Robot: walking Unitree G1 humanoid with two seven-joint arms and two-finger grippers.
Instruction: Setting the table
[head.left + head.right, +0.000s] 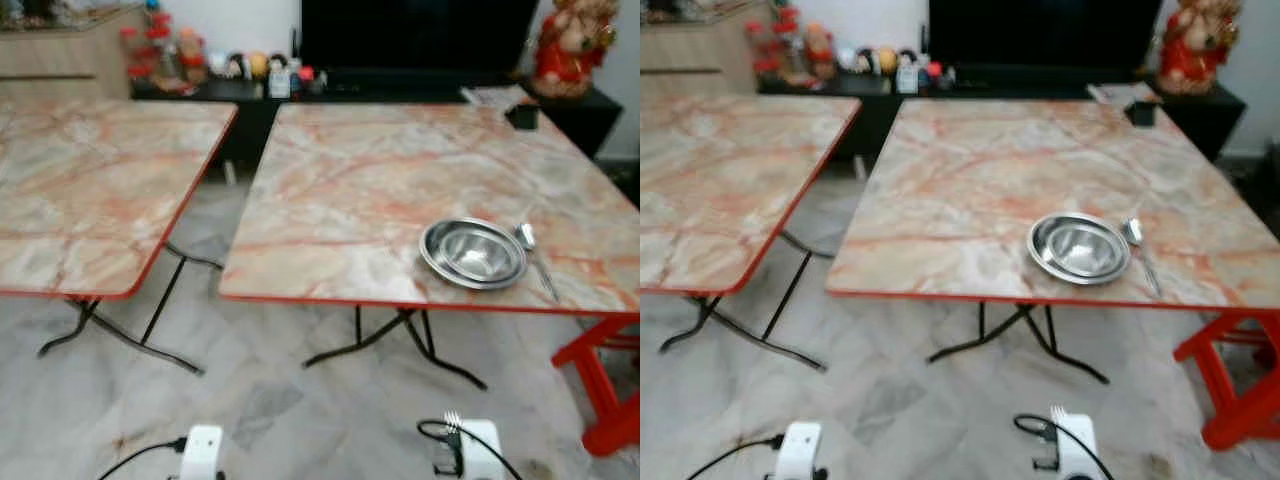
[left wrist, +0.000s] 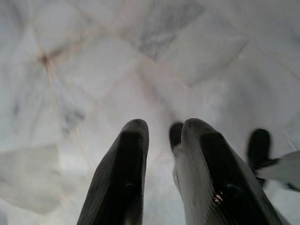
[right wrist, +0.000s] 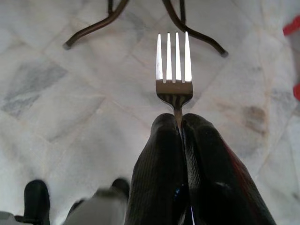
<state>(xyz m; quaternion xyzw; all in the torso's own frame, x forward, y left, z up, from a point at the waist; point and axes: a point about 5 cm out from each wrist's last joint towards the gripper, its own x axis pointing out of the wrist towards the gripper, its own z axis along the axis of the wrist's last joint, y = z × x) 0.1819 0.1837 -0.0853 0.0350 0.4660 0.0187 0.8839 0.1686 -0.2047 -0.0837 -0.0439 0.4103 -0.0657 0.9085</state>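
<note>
Fork (image 3: 174, 70): clamped by its handle between the closed fingers of the right pincer (image 3: 180, 124), tines forward, high over the floor, well short of the bowl (image 1: 473, 252).
Bowl: on the desk (image 1: 340, 200) near its front edge, a spoon (image 1: 533, 255) just beside it on the far side from the second desk (image 1: 90, 190).
Left pincer (image 2: 161, 140): slightly parted, holding nothing, high over the floor.
Doing it well: likely raise the fork level, approach the bowl's bare side opposite the spoon, and lay it parallel to the spoon without nudging the bowl.
</note>
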